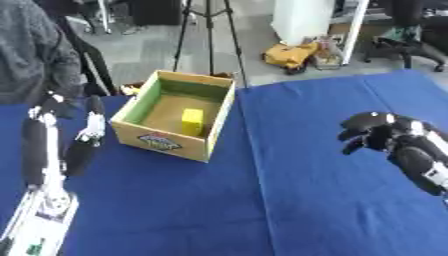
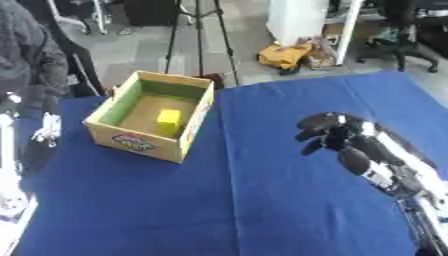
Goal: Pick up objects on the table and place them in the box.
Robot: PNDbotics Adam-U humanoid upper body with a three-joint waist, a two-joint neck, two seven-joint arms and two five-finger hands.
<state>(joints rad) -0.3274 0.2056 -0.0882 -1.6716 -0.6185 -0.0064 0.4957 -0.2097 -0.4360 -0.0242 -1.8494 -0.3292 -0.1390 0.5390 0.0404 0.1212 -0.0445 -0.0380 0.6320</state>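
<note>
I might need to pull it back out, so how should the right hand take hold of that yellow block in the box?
Come straight down from above: the box walls block any sideways approach. The yellow block stands upright on the box floor, so pinch its two upper side faces with the right hand.

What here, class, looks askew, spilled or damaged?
Only the box stands out: it sits turned at an angle on the blue table. The yellow block inside rests upright. Nothing looks spilled or damaged. The right hand hovers with fingers curled, holding nothing.
</note>
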